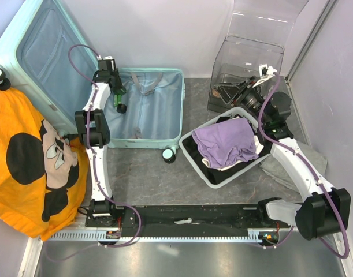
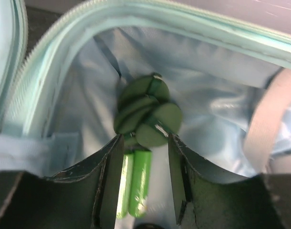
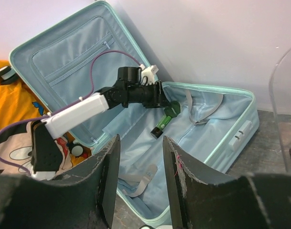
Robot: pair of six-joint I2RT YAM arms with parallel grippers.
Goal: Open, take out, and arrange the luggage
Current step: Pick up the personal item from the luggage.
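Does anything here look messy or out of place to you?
Yes. The white basket sits askew on the table, with a purple cloth heaped over its rim. A grey cloth lies crumpled beneath the right arm, and an orange cartoon-mouse shirt sprawls beside the open luggage.

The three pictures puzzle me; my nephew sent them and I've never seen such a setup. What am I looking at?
Two robot arms are bolted to a table's edge. One picture looks down from above. The other two come from a camera on each wrist, so dark fingers frame them. On the surface are an open suitcase, a white basket with a purple cloth, a clear box and an orange cloth. The left gripper reaches for a green object in the suitcase. The right gripper is open and empty.
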